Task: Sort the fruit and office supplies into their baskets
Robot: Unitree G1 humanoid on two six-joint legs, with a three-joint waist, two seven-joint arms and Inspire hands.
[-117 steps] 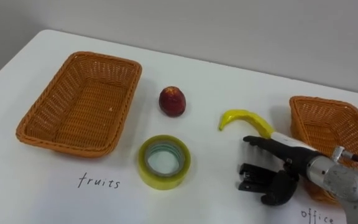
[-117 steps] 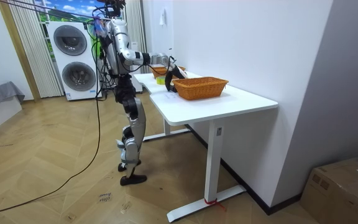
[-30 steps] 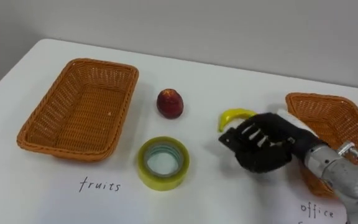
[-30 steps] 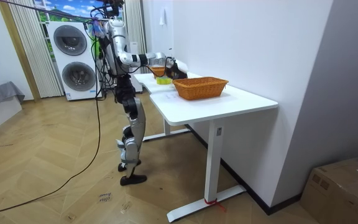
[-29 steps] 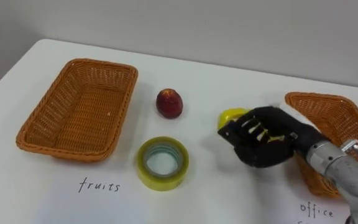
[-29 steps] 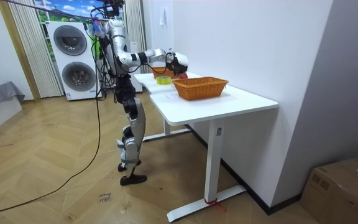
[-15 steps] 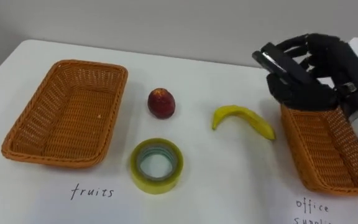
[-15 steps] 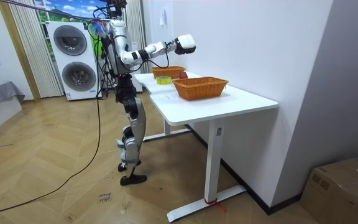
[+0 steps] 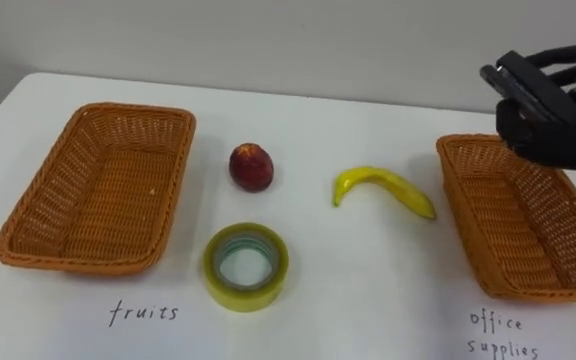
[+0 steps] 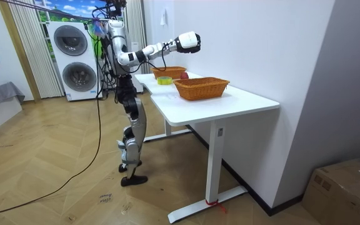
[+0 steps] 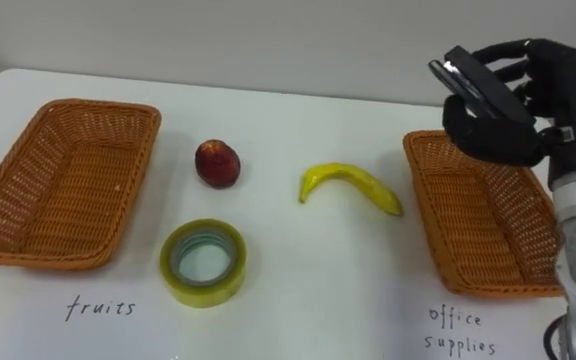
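The right hand (image 11: 528, 100) was raised above the far end of the right basket (image 11: 468, 215), its fingers curled round a black oblong item (image 11: 471, 80) whose kind I could not tell. That basket stood by the tabletop's (image 9: 368, 290) right edge, with a handwritten label (image 9: 503, 335) for office supplies at the near edge before it, and it looked empty.

The left basket (image 9: 93, 185), by the left edge and labelled (image 9: 145, 312) for fruit, was empty as well. Between the baskets, a red fruit (image 9: 251, 166) and a banana (image 9: 383, 187) lay apart from each other across the middle of the tabletop. A yellow tape roll (image 9: 245, 266) lay flat nearer the front edge.

By my reading, nothing had been sorted yet. The black item was close to being dropped in the right basket. The tape roll belonged there too, and both fruits were left to go in the left basket.
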